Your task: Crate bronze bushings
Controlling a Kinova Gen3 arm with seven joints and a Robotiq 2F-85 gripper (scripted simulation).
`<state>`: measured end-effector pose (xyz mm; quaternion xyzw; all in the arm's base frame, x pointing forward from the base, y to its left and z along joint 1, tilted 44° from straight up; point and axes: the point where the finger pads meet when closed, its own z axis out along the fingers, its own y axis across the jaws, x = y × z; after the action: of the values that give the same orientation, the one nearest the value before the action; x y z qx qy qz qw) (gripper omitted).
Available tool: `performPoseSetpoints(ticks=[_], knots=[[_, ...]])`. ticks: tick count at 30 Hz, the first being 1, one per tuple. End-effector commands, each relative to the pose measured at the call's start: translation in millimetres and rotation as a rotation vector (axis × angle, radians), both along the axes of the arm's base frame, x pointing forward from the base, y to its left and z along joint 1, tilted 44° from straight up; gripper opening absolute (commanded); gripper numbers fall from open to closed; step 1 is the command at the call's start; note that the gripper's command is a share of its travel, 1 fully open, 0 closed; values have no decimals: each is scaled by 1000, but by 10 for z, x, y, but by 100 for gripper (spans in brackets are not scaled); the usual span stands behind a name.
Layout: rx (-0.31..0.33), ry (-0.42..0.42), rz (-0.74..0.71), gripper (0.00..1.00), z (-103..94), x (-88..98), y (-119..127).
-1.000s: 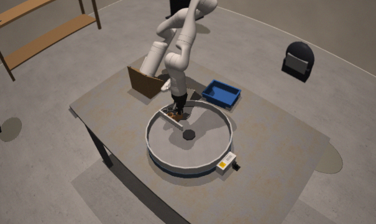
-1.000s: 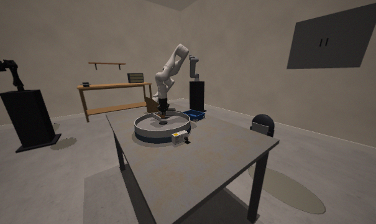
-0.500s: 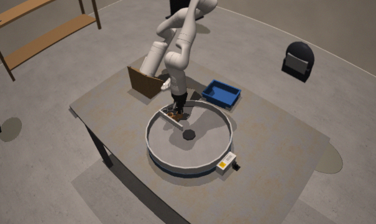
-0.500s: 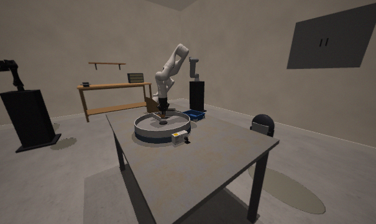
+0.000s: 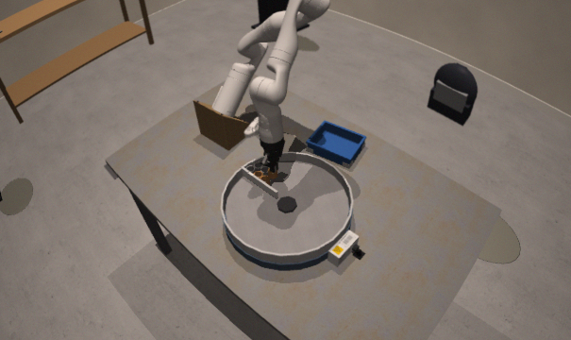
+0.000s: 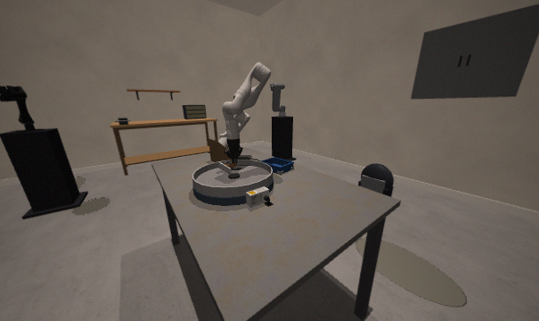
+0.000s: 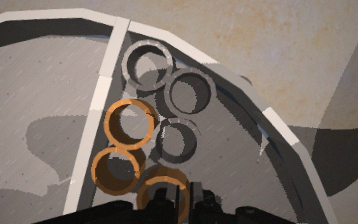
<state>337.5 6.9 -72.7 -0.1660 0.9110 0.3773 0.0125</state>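
And here, down inside the rim of the turning table (image 5: 313,231) (image 6: 224,185) (image 7: 40,90), with the white arm (image 5: 282,52) (image 6: 235,107) arched high above and pointing its claw (image 5: 272,171) (image 6: 233,164) (image 7: 184,196) straight down! Fingers nearly together, clamped on the wall of the nearest bronze bushing (image 7: 140,197), one finger inside the ring, the other outside. Ever so close to the turning table, well short of the blue crate (image 5: 336,143) (image 6: 278,164).

Just beside that catch, in the wrist view, looking at a second bronze bushing (image 7: 95,170), then a third bronze bushing (image 7: 108,122) right up against it. Both close along the pale divider (image 5: 260,181) (image 6: 225,168) (image 7: 94,105), all three bronzes in the same wedge of the turning table.

Packed in there too, on the side toward the outer rim: a near steel bushing (image 7: 195,145), a middle steel bushing (image 7: 211,92) and a far steel bushing (image 7: 127,65), the last in the corner between divider and rim. All upright, openings facing up, partly in shadow.

Over on the grey surface (image 5: 408,212) (image 6: 296,223) (image 7: 230,25), just beside the turning table, spotting the crate. Round the other side, a white control box (image 5: 344,246) (image 6: 257,196), close against the rim.
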Motion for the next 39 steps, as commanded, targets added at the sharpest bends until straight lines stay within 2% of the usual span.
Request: performPoseSetpoints(ticks=[1, 39], knots=[[-1, -2, -1, 0, 22, 9, -28], [-1, -1, -1, 0, 161, 28, -162]])
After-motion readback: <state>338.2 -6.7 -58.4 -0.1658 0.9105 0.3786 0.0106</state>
